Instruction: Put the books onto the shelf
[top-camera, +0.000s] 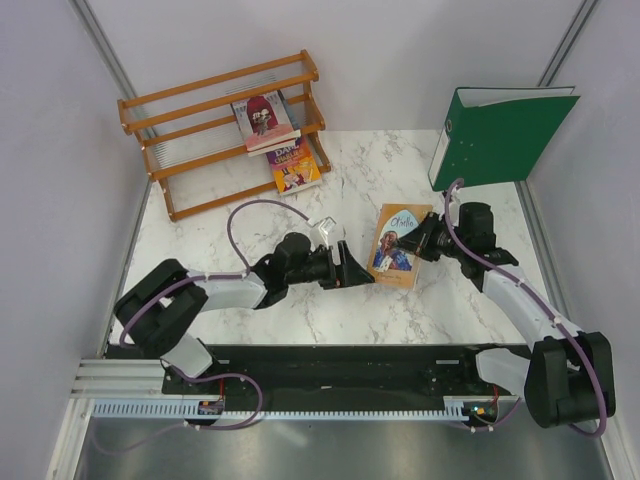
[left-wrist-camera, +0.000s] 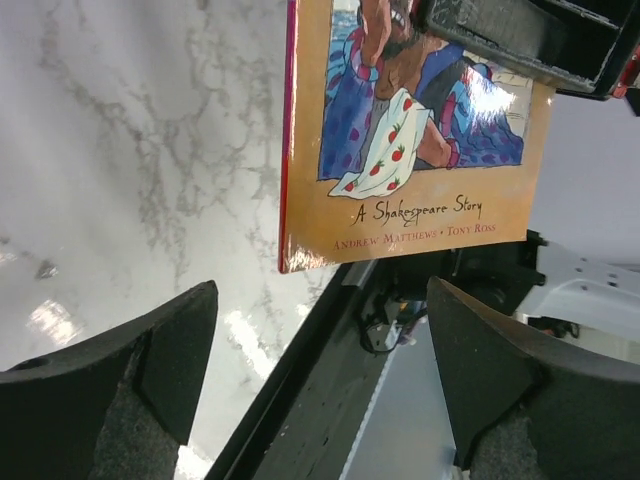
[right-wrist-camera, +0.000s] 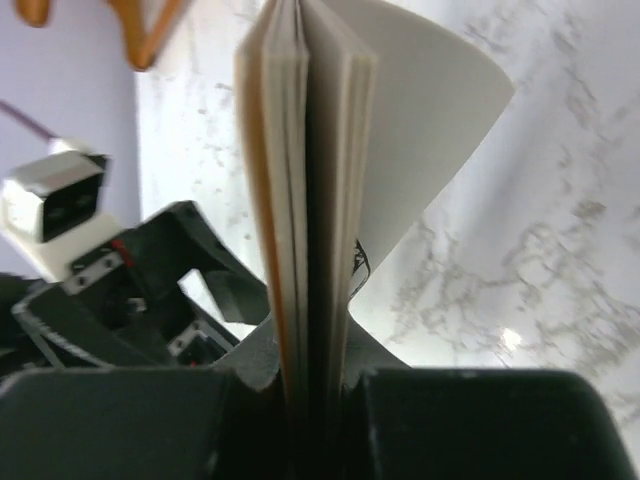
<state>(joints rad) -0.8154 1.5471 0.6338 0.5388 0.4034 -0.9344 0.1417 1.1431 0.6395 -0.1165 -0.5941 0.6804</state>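
Note:
An orange-brown book (top-camera: 400, 245) with a picture cover is pinched at its right edge by my right gripper (top-camera: 428, 243), which is shut on it. In the right wrist view I look along the book's (right-wrist-camera: 300, 190) page edges, which fan apart above the closed gripper (right-wrist-camera: 310, 385). My left gripper (top-camera: 347, 268) stands open just left of this book; in its wrist view the cover (left-wrist-camera: 420, 190) hangs beyond the open gripper (left-wrist-camera: 320, 380), untouched. The wooden shelf (top-camera: 190, 135) at the far left carries a pink-maroon book (top-camera: 262, 120). A yellow-purple book (top-camera: 293, 166) lies at its foot.
A big green ring binder (top-camera: 500, 135) stands upright at the back right, close behind the right arm. Grey walls close in the marble table (top-camera: 250, 330) on three sides. The black base rail (top-camera: 340, 375) runs along the near edge.

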